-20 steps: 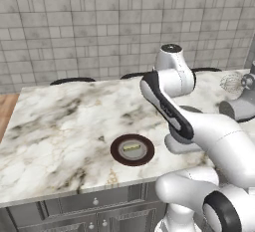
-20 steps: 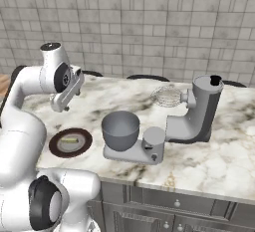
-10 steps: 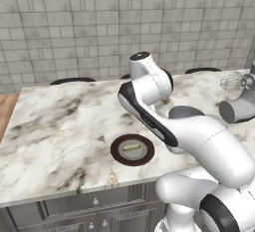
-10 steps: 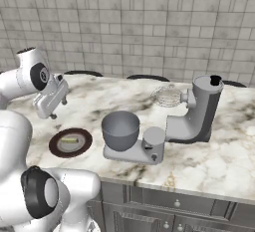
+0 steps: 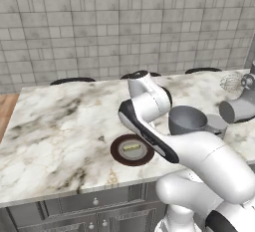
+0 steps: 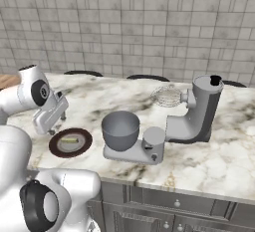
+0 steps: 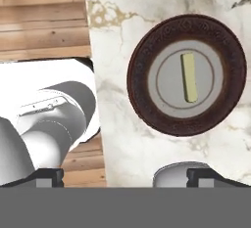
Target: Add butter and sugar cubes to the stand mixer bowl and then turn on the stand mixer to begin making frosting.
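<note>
Stand mixer (image 6: 196, 111): grey-silver, upright on marble counter (image 5: 55, 126), head raised, wire whisk (image 6: 167, 96) pointing sideways. Stand mixer bowl (image 6: 120, 130): deep grey metal, seated on mixer's flat base, just right of plate. Dark brown round plate (image 7: 186, 74) with grey centre, near counter's front edge. Butter (image 7: 188, 77): small pale-yellow stick lying flat at plate centre. Gripper (image 6: 50, 121) hangs above plate's left rim, apart from butter; nothing seen in it, opening cannot be judged.
</note>
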Controlling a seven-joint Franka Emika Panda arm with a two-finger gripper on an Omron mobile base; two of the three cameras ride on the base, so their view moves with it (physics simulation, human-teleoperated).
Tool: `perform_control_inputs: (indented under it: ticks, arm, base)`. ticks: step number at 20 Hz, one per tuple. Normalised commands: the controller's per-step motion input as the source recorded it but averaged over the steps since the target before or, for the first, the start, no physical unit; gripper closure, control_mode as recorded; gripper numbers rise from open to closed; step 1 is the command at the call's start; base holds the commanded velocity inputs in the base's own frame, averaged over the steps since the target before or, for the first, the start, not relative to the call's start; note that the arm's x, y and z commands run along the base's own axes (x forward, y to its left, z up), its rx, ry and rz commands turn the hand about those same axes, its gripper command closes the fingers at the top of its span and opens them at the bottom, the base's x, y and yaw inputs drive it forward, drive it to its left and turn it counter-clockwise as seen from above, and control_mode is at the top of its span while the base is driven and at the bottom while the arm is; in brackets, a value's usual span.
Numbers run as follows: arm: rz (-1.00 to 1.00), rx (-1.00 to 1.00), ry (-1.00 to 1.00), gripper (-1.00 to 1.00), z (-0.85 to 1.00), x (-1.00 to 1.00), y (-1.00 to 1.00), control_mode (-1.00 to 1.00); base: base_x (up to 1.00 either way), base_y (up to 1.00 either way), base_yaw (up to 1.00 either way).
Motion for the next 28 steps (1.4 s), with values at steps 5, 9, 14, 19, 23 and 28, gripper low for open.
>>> perform_control_inputs:
  ticks: [5, 9, 14, 19, 23, 28]
  arm:
    - [0.0, 0.0, 0.0, -1.0, -0.31, 0.0, 0.0, -1.0]
    - [0.03, 0.0, 0.05, -1.0, -0.35, 0.08, 0.01, -1.0]
    - [0.04, 0.0, 0.07, -1.0, -0.34, 0.15, 0.04, -1.0]
    - [0.04, 0.0, 0.04, -1.0, -0.32, 0.21, 0.13, -1.0]
    - [0.04, 0.0, 0.01, -1.0, -0.25, 0.18, 0.16, -1.0]
    - [0.04, 0.0, 0.0, -1.0, -0.19, 0.22, 0.21, -1.0]
  base:
    - [0.0, 0.0, 0.0]
    - [0.0, 0.0, 0.0]
    - [0.0, 0.0, 0.0]
    - [0.0, 0.0, 0.0]
    - [0.0, 0.0, 0.0]
    - [0.0, 0.0, 0.0]
